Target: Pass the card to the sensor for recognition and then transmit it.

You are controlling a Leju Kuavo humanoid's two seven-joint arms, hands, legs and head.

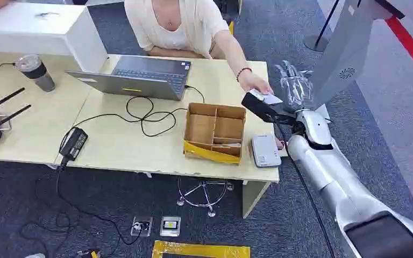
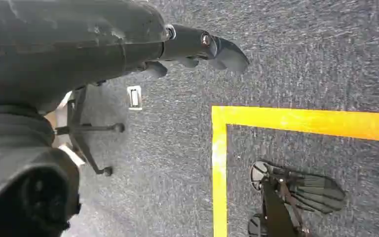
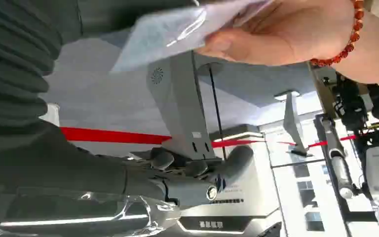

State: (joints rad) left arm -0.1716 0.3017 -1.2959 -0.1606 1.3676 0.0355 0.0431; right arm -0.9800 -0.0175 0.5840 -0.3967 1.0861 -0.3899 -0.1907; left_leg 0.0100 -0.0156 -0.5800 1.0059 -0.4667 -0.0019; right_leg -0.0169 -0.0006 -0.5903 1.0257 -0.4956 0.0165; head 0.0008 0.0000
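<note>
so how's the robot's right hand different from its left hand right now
The right hand is raised just off the table's right edge beside the person's hand, which holds the card; the left hand hangs low over dark carpet near yellow floor tape. The right hand's fingers are spread; the left hand's are bunched closer. Neither holds anything.

Bright even overhead light, soft shadows under table point(image 1: 113, 145), motion blur on card point(image 3: 187, 29), glare on windows in right wrist view.
</note>
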